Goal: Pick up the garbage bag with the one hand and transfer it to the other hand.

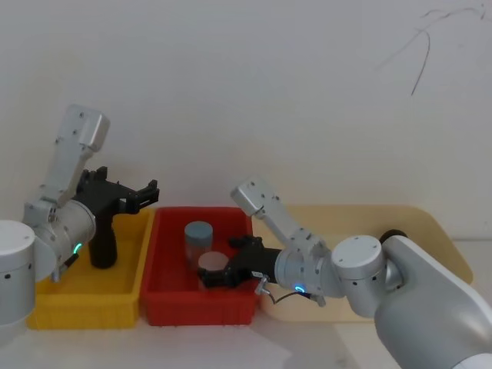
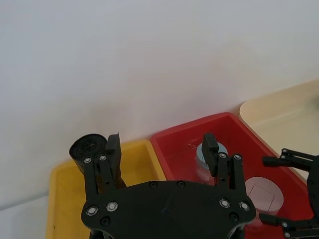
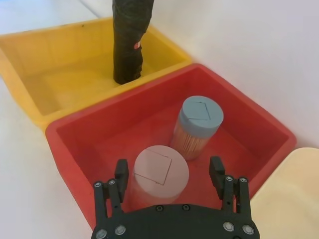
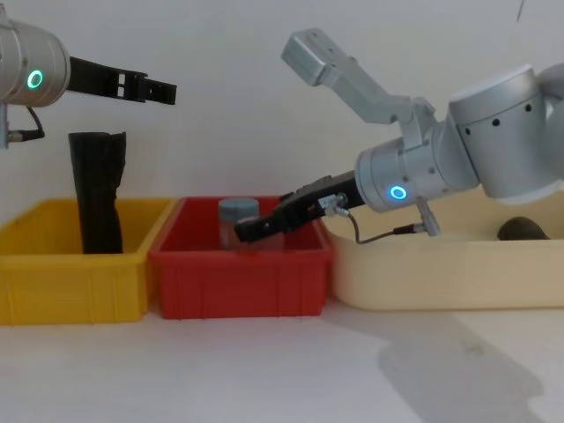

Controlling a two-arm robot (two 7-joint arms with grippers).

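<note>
The garbage bag [image 1: 102,246], a tall black roll with a small red label [image 3: 135,46], stands upright at the back of the yellow bin [image 1: 84,311]. My left gripper [image 1: 146,192], on the arm with the green ring, hangs open well above the bins [image 4: 163,88], higher than the roll's top and off to its right. The left wrist view shows the roll [image 2: 88,149] just outside one finger. My right gripper [image 1: 219,261], on the blue-ringed arm, is down inside the red bin [image 1: 196,311], open, with a pink-lidded jar [image 3: 160,167] between its fingers.
A blue-grey-lidded jar [image 3: 200,117] stands in the red bin behind the pink one. A cream tray [image 4: 423,273] on the right holds a dark object [image 4: 520,229]. The white wall runs close behind the bins.
</note>
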